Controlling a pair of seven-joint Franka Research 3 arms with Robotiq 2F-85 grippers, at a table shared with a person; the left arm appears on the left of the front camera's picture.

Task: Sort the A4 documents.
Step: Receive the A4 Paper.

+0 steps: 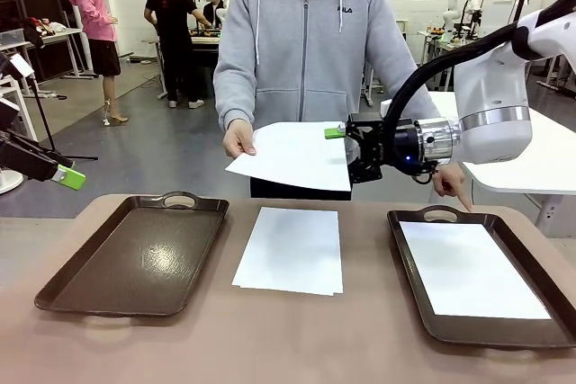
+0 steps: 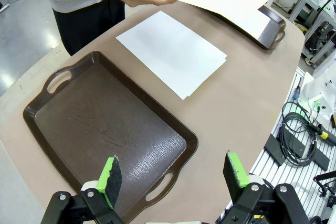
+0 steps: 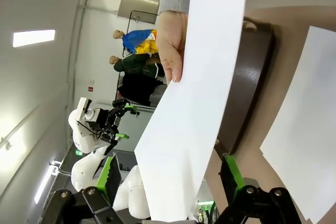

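On the surface (image 1: 360, 339) we see a left tray (image 1: 135, 258), a right tray (image 1: 402, 240) holding a sheet (image 1: 468, 267), a stack of sheets (image 1: 291, 249) between them, and a raised sheet (image 1: 292, 155) (a person's hand (image 1: 238, 138) holds it) between our spread right fingers (image 3: 230, 170), our left fingers (image 2: 111, 174) likewise spread.

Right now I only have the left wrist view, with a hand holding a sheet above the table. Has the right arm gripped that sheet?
Observer: Not yet. The right gripper is at the held sheet. The sheet's edge lies between the fingers, which stand apart.
Operator: What is in the right tray? The held sheet hides most of it for me.
Observer: The right tray holds one white sheet, lying flat.
Operator: And the person's other hand?
Observer: The other hand points a finger down by that tray's far handle.
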